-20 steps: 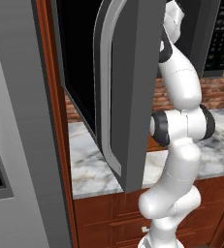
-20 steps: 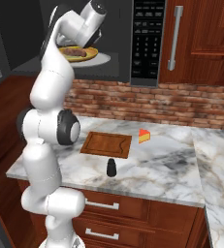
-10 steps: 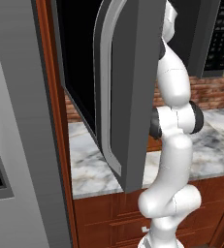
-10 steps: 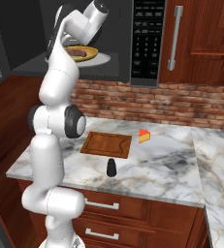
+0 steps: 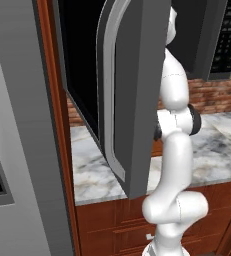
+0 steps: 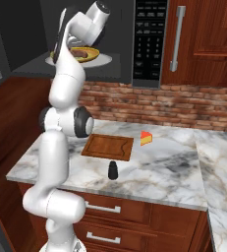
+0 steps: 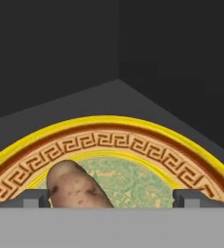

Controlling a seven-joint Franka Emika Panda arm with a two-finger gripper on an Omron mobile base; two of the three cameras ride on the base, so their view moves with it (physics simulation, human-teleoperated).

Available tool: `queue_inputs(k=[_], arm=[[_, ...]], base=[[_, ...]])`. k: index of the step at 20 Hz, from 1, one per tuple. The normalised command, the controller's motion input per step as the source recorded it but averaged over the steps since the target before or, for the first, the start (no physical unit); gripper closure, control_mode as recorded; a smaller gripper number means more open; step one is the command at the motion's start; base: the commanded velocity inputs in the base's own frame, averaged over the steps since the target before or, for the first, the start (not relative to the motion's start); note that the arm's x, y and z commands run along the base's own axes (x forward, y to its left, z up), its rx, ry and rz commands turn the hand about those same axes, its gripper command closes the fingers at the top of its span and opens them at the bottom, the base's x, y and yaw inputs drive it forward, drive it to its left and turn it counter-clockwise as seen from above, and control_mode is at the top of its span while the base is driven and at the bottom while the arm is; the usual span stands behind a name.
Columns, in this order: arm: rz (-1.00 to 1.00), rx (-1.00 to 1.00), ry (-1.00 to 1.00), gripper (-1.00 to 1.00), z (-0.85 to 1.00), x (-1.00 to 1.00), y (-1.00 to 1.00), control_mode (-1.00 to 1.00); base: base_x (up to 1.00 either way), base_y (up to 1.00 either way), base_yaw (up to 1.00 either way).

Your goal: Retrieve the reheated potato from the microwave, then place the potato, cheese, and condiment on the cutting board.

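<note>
In the left base view, the large dark grey microwave [image 5: 137,95] fills the upper middle of the frame, with its door swung wide open toward the camera.

In the right base view, the white arm reaches up into the microwave cavity at the upper left, above a round yellow-rimmed plate [image 6: 93,52] with the brown potato [image 6: 80,53] on it. Lower, in the middle of the frame, the flat reddish-brown wooden cutting board [image 6: 108,146] lies on the marble counter. The tiny black condiment bottle [image 6: 113,170] stands just in front of it, and the small yellow-orange cheese wedge [image 6: 146,138] sits just beside its right end.

In the hand view, the gripper [image 7: 113,197] has its two fingertips spread wide apart and holds nothing. The potato lies at the lower left, close beside the left fingertip [image 7: 33,197] and not centred between the tips. Its long axis runs obliquely from upper left to lower right. The hand probably needs to shift toward that side before closing.
</note>
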Motion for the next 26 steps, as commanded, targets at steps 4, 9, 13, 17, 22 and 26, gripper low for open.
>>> queue_inputs(k=[4, 9, 13, 17, 22, 26], arm=[[0.05, -0.03, 0.07, -1.00, -0.03, 0.05, 0.03, -1.00], [0.06, -0.03, 0.07, -1.00, -0.07, 0.10, 0.05, -1.00], [0.05, -0.03, 0.06, -1.00, -0.10, 0.13, 0.08, -1.00], [0.06, -0.03, 0.04, -1.00, -0.10, 0.17, 0.06, -1.00], [0.06, -0.04, 0.04, -1.00, -0.11, 0.14, 0.04, -1.00], [0.06, -0.05, 0.07, -1.00, -0.19, 0.04, 0.00, -1.00]], base=[[0.00, 0.00, 0.00], [0.00, 0.00, 0.00], [0.00, 0.00, 0.00], [0.00, 0.00, 0.00], [0.00, 0.00, 0.00], [0.00, 0.00, 0.00]])
